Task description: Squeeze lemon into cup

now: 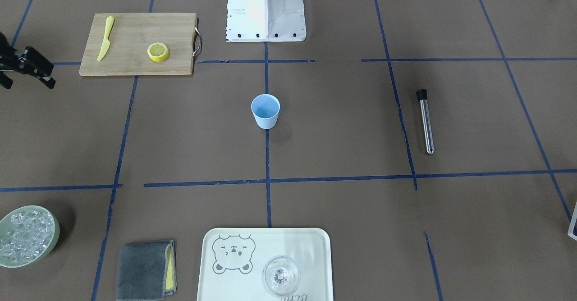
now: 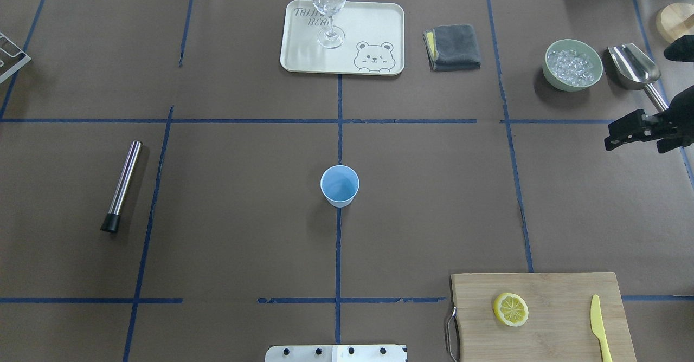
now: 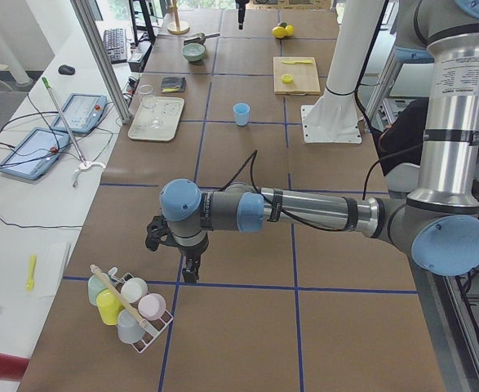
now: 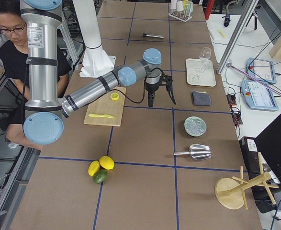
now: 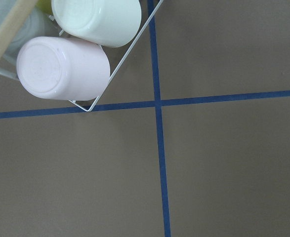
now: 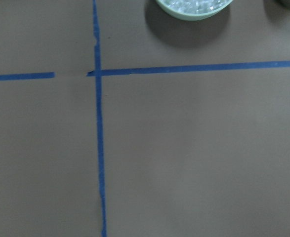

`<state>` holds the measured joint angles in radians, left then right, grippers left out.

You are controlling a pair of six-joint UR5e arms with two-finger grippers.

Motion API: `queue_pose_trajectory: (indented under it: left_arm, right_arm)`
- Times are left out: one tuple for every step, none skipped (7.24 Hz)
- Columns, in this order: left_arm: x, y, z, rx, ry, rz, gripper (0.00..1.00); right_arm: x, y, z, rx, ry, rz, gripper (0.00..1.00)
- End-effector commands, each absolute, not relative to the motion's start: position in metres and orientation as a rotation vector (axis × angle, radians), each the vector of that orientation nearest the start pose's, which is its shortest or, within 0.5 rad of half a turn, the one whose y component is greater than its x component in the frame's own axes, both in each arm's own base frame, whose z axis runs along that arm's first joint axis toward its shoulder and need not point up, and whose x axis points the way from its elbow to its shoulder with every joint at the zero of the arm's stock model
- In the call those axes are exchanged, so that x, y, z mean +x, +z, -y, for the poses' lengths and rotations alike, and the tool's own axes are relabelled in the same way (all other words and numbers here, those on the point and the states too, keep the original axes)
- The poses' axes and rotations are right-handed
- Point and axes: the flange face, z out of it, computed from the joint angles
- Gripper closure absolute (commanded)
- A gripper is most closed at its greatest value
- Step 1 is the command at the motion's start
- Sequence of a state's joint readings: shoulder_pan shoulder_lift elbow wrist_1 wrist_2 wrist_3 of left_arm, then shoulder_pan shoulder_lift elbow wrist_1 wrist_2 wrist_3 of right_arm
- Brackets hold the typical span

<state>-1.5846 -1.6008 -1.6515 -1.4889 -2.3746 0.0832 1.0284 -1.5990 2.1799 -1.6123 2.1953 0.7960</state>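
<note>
Nearest the overhead camera, 1 cutting board (image 2: pixel 558 297) carries 1 lemon slice (image 2: pixel 511 309) and 1 yellow knife (image 2: pixel 601 327). 1 light-blue cup (image 2: pixel 340 185) stands upright mid-worktop (image 2: pixel 244 215), well apart from both. Wide open and empty, the right end effector (image 2: pixel 634 144) hangs near 1 bowl of ice (image 2: pixel 573 64). The left end effector (image 3: pixel 171 260) is wide open.

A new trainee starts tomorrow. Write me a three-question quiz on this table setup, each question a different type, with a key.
1. True or false: the lemon slice lies inside the light-blue cup.
2. What shares the cutting board with the slice? A) yellow plastic knife B) metal scoop C) grey cloth
3. Fill in: the wine glass stands on the ____.

Key: 1 false, it lies on the board; 2 A; 3 bear-printed tray.
</note>
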Motion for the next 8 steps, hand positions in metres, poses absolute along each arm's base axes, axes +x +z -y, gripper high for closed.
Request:
queue_pose_trajectory:
  left_arm:
    - [-0.069, 0.593, 0.504, 0.100, 0.091, -0.800, 0.00]
    - [-0.069, 0.583, 0.504, 0.116, 0.096, -0.799, 0.00]
    - [-0.069, 0.579, 0.504, 0.123, 0.096, -0.799, 0.00]
    - [-0.069, 0.578, 0.504, 0.125, 0.097, -0.799, 0.00]
    - [-0.069, 0.574, 0.504, 0.132, 0.100, -0.798, 0.00]
    - [-0.069, 0.573, 0.504, 0.135, 0.101, -0.798, 0.00]
    - [-0.069, 0.573, 0.504, 0.135, 0.101, -0.798, 0.00]
    - [-0.069, 0.574, 0.504, 0.132, 0.100, -0.798, 0.00]
  right_arm:
    - [-0.237, 0.345, 0.365, 0.060, 0.101, 0.803, 0.00]
    - [-0.262, 0.339, 0.347, 0.060, 0.120, 0.830, 0.00]
    - [-0.269, 0.336, 0.338, 0.053, 0.141, 0.848, 0.00]
    - [-0.286, 0.328, 0.320, 0.041, 0.117, 0.859, 0.00]
    - [-0.309, 0.330, 0.304, 0.058, 0.140, 0.832, 0.00]
    - [-0.330, 0.328, 0.284, 0.079, 0.121, 0.836, 0.00]
    - [-0.344, 0.329, 0.270, 0.072, 0.123, 0.834, 0.00]
    - [-0.352, 0.337, 0.254, 0.058, 0.115, 0.830, 0.00]
